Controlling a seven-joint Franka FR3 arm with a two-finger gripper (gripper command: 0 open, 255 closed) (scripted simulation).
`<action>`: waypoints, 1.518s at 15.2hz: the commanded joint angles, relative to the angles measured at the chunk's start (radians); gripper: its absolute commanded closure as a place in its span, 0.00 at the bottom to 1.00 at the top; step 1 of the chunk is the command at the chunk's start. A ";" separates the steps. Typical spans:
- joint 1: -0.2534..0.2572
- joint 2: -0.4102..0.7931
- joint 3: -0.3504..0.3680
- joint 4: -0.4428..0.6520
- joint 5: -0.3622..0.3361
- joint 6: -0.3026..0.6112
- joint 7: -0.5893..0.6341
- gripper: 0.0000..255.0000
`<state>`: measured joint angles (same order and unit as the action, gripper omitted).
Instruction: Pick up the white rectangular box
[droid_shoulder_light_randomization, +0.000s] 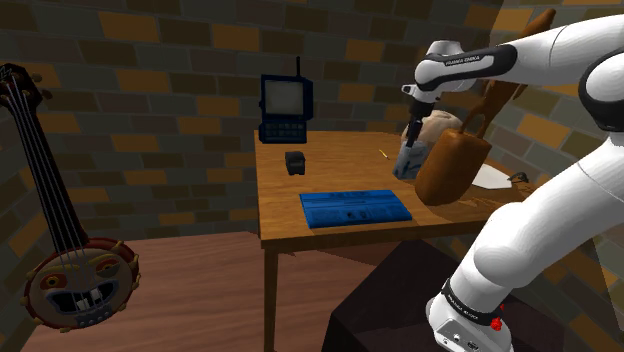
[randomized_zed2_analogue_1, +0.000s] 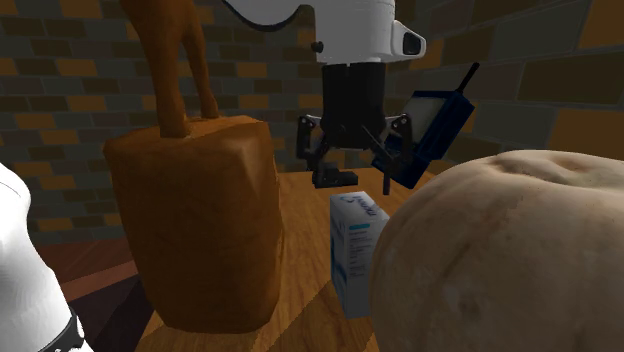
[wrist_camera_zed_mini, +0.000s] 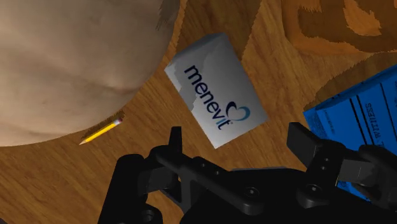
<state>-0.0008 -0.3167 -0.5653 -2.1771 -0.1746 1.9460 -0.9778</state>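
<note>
The white rectangular box (wrist_camera_zed_mini: 216, 89) carries dark "menevit" lettering. It stands upright on the wooden table (droid_shoulder_light_randomization: 330, 185) between a brown handled bag (randomized_zed2_analogue_1: 200, 230) and a big tan rounded object (randomized_zed2_analogue_1: 510, 260). The same box (randomized_zed2_analogue_1: 357, 250) (droid_shoulder_light_randomization: 407, 162) sits just below my gripper (randomized_zed2_analogue_1: 352, 175) (droid_shoulder_light_randomization: 413, 132). In the wrist view my gripper (wrist_camera_zed_mini: 238, 140) is open, its two fingers spread wide, and the box top lies just ahead of the fingertips without touching them. Nothing is held.
A yellow pencil (wrist_camera_zed_mini: 102, 130) lies by the tan object (wrist_camera_zed_mini: 70, 63). A flat blue book (droid_shoulder_light_randomization: 355, 208) lies near the table's front edge. A small black item (droid_shoulder_light_randomization: 294, 162) and a blue handset device (droid_shoulder_light_randomization: 285, 105) stand at the back. A banjo (droid_shoulder_light_randomization: 70, 250) leans at the far left.
</note>
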 joint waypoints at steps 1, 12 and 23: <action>0.000 0.010 -0.008 -0.018 0.001 0.028 -0.009 0.00; 0.000 0.029 -0.019 -0.063 0.005 0.091 -0.014 1.00; 0.000 0.007 -0.005 -0.002 0.001 0.009 -0.008 1.00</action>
<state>-0.0008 -0.3064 -0.5726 -2.1891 -0.1728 1.9680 -0.9877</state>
